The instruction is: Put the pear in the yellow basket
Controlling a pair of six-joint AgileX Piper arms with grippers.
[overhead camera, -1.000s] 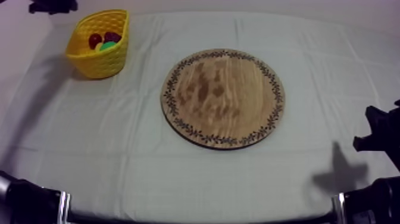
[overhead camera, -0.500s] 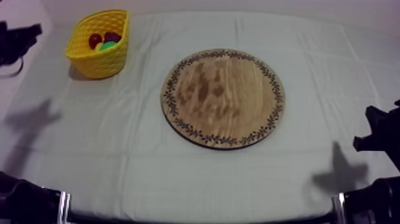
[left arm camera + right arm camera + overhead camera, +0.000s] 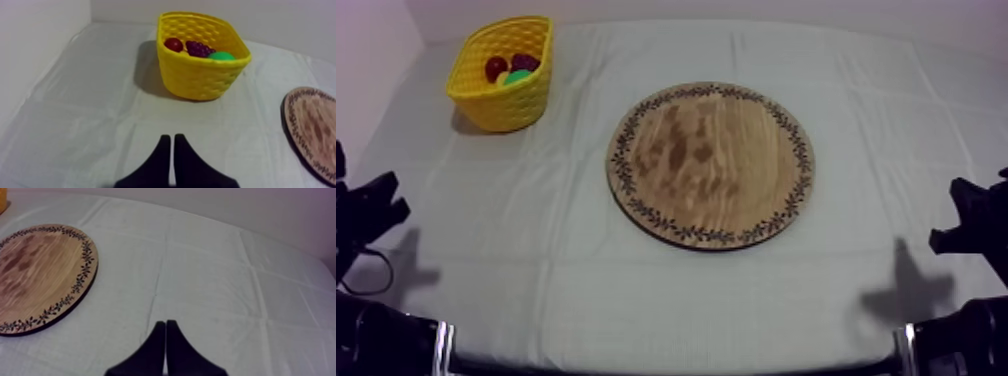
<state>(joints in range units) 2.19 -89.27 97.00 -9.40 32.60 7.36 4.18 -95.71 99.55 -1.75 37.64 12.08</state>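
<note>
The yellow basket (image 3: 508, 105) stands at the far left of the table. Inside it lie the green pear (image 3: 518, 77), a small red fruit (image 3: 494, 68) and a bunch of grapes (image 3: 525, 62). The round wooden board (image 3: 710, 165) in the middle carries nothing. My left gripper (image 3: 371, 205) hangs above the table at the left edge, well short of the basket. The left wrist view shows the basket (image 3: 200, 80) ahead with the pear (image 3: 221, 56) at its rim, and the left gripper (image 3: 172, 136) shut on nothing. My right gripper (image 3: 165, 322) is shut too, beside the board (image 3: 40, 273).
Grey-white cloth covers the table, with shallow creases. My right gripper (image 3: 971, 225) rests at the right edge, casting a shadow on the cloth in front of it. A wall rises behind the basket and along the left side.
My left arm has drawn back from beside the basket at the far left to the near left edge. Its shadow followed. The right arm, basket and board have not moved.
</note>
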